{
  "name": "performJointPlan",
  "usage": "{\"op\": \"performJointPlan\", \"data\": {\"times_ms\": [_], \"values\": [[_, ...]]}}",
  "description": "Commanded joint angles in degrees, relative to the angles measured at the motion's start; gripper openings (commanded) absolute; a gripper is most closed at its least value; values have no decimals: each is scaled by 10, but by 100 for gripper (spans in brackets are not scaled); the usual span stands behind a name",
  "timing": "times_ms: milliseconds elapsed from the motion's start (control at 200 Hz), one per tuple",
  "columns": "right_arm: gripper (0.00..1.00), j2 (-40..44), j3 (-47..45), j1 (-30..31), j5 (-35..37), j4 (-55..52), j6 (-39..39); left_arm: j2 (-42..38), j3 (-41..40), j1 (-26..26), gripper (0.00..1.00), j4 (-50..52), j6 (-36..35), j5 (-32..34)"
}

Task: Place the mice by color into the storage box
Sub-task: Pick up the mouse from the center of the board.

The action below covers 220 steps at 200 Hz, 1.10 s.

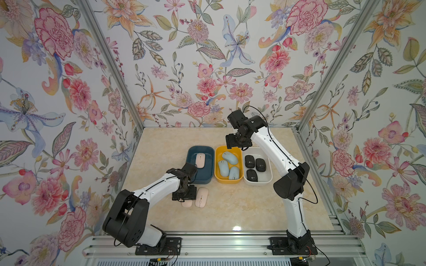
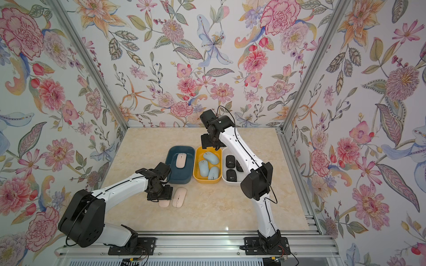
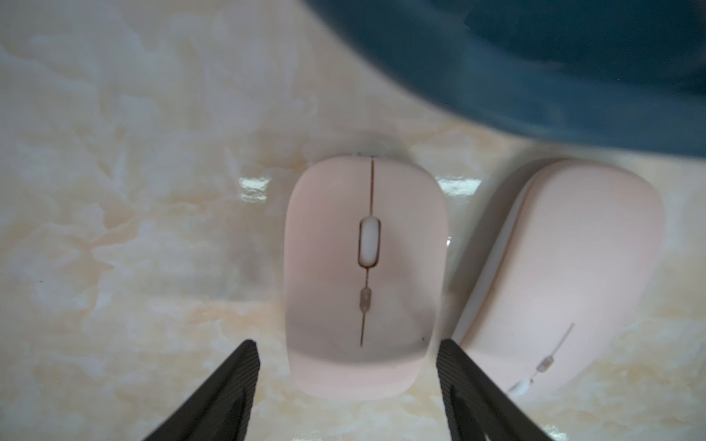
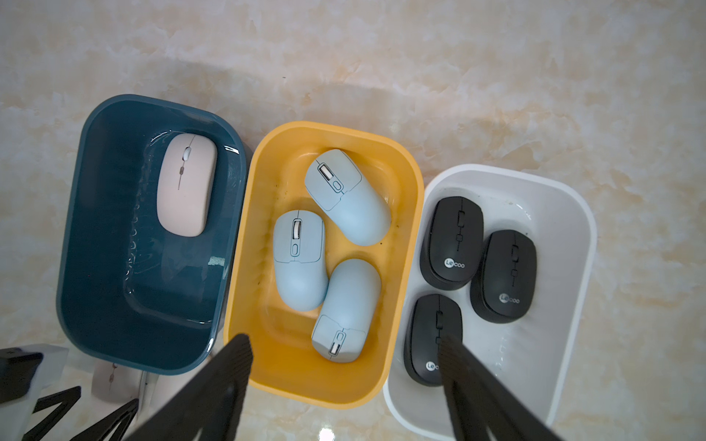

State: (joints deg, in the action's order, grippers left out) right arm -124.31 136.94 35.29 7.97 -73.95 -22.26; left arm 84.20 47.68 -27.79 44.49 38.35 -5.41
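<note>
Near of the teal box (image 1: 204,179), the left gripper (image 3: 347,345) hangs part open directly over a pink mouse (image 3: 365,275), jaws straddling its width, long axis running near-far.

pink mice (image 3: 363,275) | blue mice (image 4: 300,263) | black mice (image 4: 452,244) | teal box (image 4: 99,267) | yellow box (image 4: 282,366) | white box (image 4: 554,305) | cream marbled table (image 1: 230,207) | floral walls (image 1: 207,69)

I see a cream marble tabletop (image 1: 230,207) at lower centre, floral wallpaper (image 1: 184,57) filling the frame above, and an aluminium rail (image 1: 230,241) along the bottom.
</note>
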Motion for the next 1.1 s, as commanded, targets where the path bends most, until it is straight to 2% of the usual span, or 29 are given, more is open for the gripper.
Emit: {"op": "performJointPlan", "data": {"times_ms": [0, 475, 615, 815, 1095], "values": [[81, -19, 7, -1, 7, -15, 8, 14, -5, -7, 77, -8, -7, 12], [80, -14, 7, -4, 12, -19, 10, 53, -7, -8, 74, -42, -9, 14], [80, -14, 4, -4, 12, -17, 10, 61, -7, -9, 64, -44, -7, 8], [80, -14, 1, -4, 10, -14, 9, 39, -31, -10, 54, -43, -5, -3], [80, -15, 2, -4, 6, -8, 8, 10, -26, -10, 52, -20, 1, -5]]}}
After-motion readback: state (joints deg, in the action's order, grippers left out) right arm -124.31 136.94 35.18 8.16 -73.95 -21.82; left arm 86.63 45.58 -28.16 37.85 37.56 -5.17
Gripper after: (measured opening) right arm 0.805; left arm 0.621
